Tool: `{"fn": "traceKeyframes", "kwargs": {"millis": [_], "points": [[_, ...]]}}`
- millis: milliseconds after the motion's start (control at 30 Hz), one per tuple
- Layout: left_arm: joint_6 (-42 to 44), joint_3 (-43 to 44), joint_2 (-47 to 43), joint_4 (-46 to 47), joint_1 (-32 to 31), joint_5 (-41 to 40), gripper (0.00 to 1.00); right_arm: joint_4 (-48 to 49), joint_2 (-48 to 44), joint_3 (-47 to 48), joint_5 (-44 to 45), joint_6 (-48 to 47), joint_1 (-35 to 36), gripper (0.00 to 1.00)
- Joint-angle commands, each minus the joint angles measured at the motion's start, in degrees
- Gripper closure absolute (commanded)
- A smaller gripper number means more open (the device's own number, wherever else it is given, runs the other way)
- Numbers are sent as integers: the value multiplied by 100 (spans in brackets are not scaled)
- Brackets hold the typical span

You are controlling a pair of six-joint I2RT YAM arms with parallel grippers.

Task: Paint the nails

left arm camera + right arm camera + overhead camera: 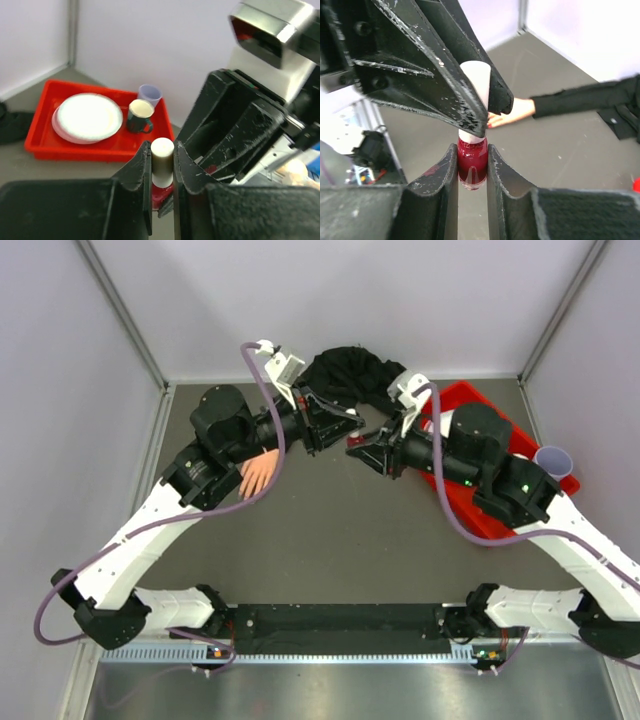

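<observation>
The bottle (471,170) at lower centre of the right wrist view is glossy deep-red glass with a pale highlight. Its cap (476,82) is smooth, matt white plastic. The right hand (472,148) and left hand (162,147) are hard black plastic, matt and scuffed with pale scratches. The tabletop (555,150) is dull dark grey, faintly speckled. At right, the sleeve (585,100) is soft matt black cloth and the mannequin hand (517,110) is smooth peach. In the left half of the left wrist view, the tray (95,150) is shiny red plastic and the plate (87,116) is glossy white.
</observation>
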Motion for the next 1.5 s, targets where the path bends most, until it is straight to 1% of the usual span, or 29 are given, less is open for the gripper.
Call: {"fn": "traceKeyframes", "kwargs": {"millis": [0, 33, 67, 100, 167, 200, 233, 267, 333, 400, 533, 600, 667, 700, 733, 767, 800, 867, 900, 1000, 1067, 1100, 1133, 1200, 1233, 1267, 1300, 1367, 1467], "points": [[-83, -535, -12, 1479, -66, 2131, 100, 1242, -382, -48, -954, 288, 61, 100], [-353, -642, 14, 1885, -66, 3083, 100, 1522, -426, -127, -1426, 385, 70, 100], [-565, -747, 31, 2298, -58, 3493, 100, 1673, -505, -163, -1701, 429, 61, 100], [-828, -975, 49, 3286, -58, 3854, 100, 1831, -549, -207, -1965, 490, 61, 100], [-1986, -1169, 163, 4476, -66, 4838, 100, 2366, -628, -330, -2747, 745, 61, 100], [-2583, -1344, 224, 5370, -75, 5086, 100, 2508, -620, -330, -2993, 842, 61, 100], [-3772, -1398, 364, 6945, -84, 5262, 100, 2596, -603, -287, -3422, 1025, 70, 100], [-4297, -1390, 470, 7726, -101, 5629, 100, 2815, -576, -269, -3609, 1132, 61, 100], [-5151, -1110, 785, 8452, -233, 5930, 100, 3062, -488, -260, -4135, 1499, 53, 100], [-5208, -855, 971, 8315, -330, 6081, 100, 3473, -383, -269, -4374, 1738, 61, 100], [-5033, -775, 981, 8130, -471, 6151, 100, 3810, -216, -278, -4612, 2107, 61, 100], [-4840, -801, 911, 7797, -488, 6178, 100, 3889, -181, -260, -4674, 2196, 61, 100], [-4121, -801, 770, 7167, -488, 6230, 100, 3863, -146, -225, -4683, 2214, 61, 100], [-3744, -697, 657, 6267, -436, 6239, 97, 3776, -137, -190, -4666, 2179, 61, 100], [-2931, -617, 595, 5622, -383, 6179, 92, 3410, -110, -103, -4596, 1970, 61, 100], [-2566, -469, 533, 4754, -191, 6126, 82, 3223, -110, -50, -4543, 1846, 61, 100], [-2266, -432, 367, 4354, -59, 5899, 64, 3056, -110, 20, -4438, 1610, 70, 100], [-1527, -397, 182, 3825, 396, 5608, 49, 2477, -128, 74, -4315, 1362, 53, 100], [-1168, -371, 42, 3292, 556, 5459, 39, 2309, -128, 100, -4192, 1152, 52, 100], [-972, -353, -118, 2971, 1066, 5054, 29, 1746, -93, 188, -3937, 739, 52, 100], [-989, -344, -153, 2953, 1294, 4948, 26, 1396, -75, 214, -3778, 536, 44, 100], [-954, -327, -162, 2927, 1357, 4921, 20, 1324, -84, 215, -3621, 396, 44, 100], [-858, -309, -188, 2691, 1436, 4782, 1, 1236, -84, 215, -3533, 325, 44, 100], [-238, -230, -267, 2086, 1515, 4483, 1, 981, -101, 232, -3287, 149, 44, 100], [-16, -204, -302, 1500, 1533, 4290, 1, 919, -119, 232, -3216, 96, 44, 100], [187, -125, -363, 1189, 1568, 3740, 1, 797, -128, 232, -3146, 8, 44, 100], [398, -98, -390, 977, 1577, 3534, 1, 735, -154, 232, -2971, -19, 52, 100], [382, -168, -530, 887, 1586, 2851, 1, 577, -163, 267, -2768, -115, 44, 100], [260, -212, -715, 843, 1586, 2295, 3, 304, -145, 329, -2171, -212, 44, 100]]}}
